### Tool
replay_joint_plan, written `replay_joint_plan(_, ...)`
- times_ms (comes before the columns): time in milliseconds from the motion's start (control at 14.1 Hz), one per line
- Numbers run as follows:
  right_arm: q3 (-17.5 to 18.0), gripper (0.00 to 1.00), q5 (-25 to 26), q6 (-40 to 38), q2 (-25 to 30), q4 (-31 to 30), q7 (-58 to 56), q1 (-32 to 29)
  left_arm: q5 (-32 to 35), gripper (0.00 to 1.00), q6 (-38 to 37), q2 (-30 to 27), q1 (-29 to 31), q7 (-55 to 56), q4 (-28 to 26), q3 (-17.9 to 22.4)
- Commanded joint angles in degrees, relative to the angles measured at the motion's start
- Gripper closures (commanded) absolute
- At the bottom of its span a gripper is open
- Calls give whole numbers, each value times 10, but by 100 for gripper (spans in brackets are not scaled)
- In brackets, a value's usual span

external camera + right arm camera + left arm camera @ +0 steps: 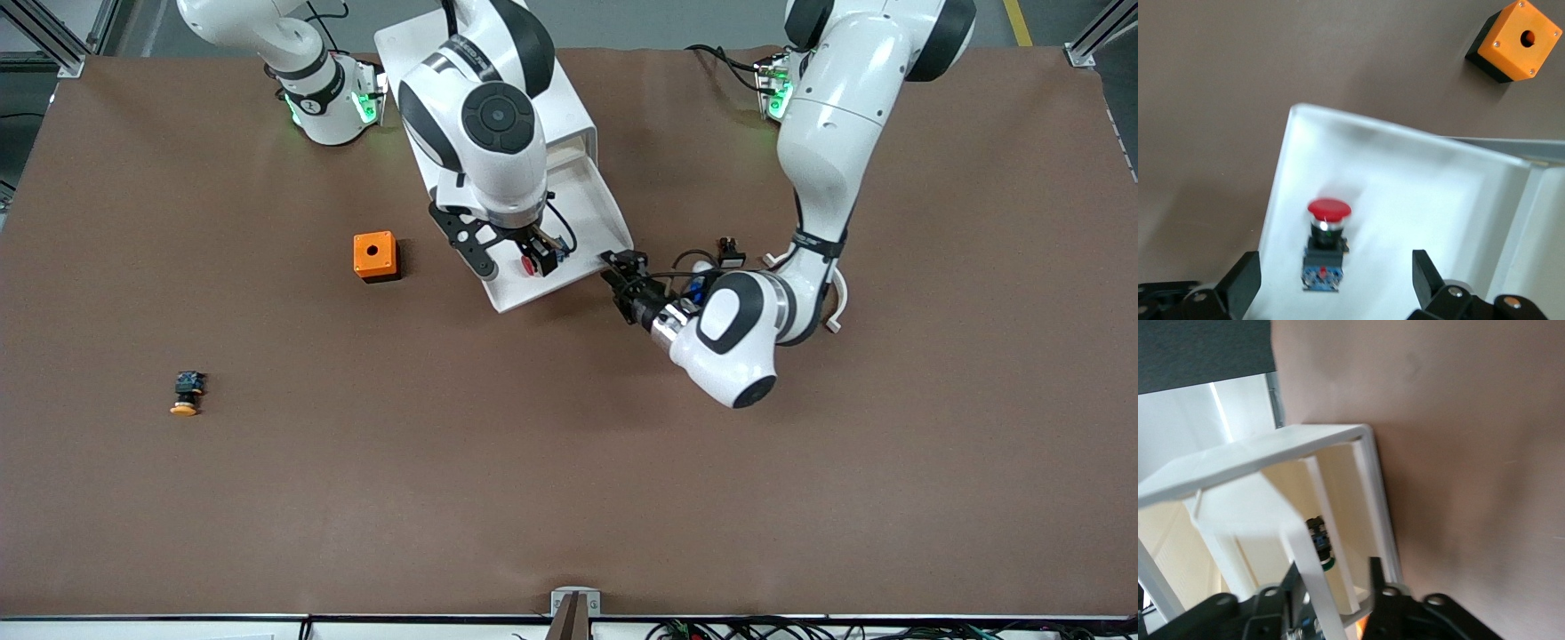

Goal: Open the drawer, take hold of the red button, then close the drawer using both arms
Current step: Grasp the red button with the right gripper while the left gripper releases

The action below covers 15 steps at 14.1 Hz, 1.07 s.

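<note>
Drawer stands pulled out of the cabinet; button lies on its floor near the front edge, right tool over it, fingers apart with room either side. Left tool at the drawer's front corner, fingers apart astride the front wall. Orange cube sits clear beside the drawer toward the right arm's end of the counter, yellow-capped button well apart; only the right wrist view shows the whole button.

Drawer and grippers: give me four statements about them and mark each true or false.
1. The drawer is pulled out of the cabinet. True.
2. The red button lies on the bare table. False: it lies inside the drawer.
3. The right gripper is open above the red button. True.
4. The left gripper holds the orange cube. False: it is at the drawer's front corner, and the cube sits alone on the table.
</note>
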State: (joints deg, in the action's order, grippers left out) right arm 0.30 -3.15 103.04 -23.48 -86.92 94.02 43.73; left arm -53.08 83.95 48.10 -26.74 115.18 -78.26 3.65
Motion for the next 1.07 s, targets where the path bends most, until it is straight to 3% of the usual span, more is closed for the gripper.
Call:
replay_joint_plan(0,-5,0,-8,18,-16,1,26,17,39,0,-38,-4,34,-42,40,6)
replay_joint_plan(285,-5,0,-13,56,-28,-16,43,15,105,0,-55,-6,59,-86,69,6)
replay_joint_plan(498,-6,0,-54,55,-35,-16,43,-14,179,0,-53,-25,60,-116,72,7)
replay_joint_plan(640,-6,0,-54,56,-40,-16,43,-13,200,0,-51,-35,59,-136,88,25)
replay_joint_plan(996,-5,0,-56,73,-64,-13,43,3,308,0,-37,-63,60,-265,90,32)
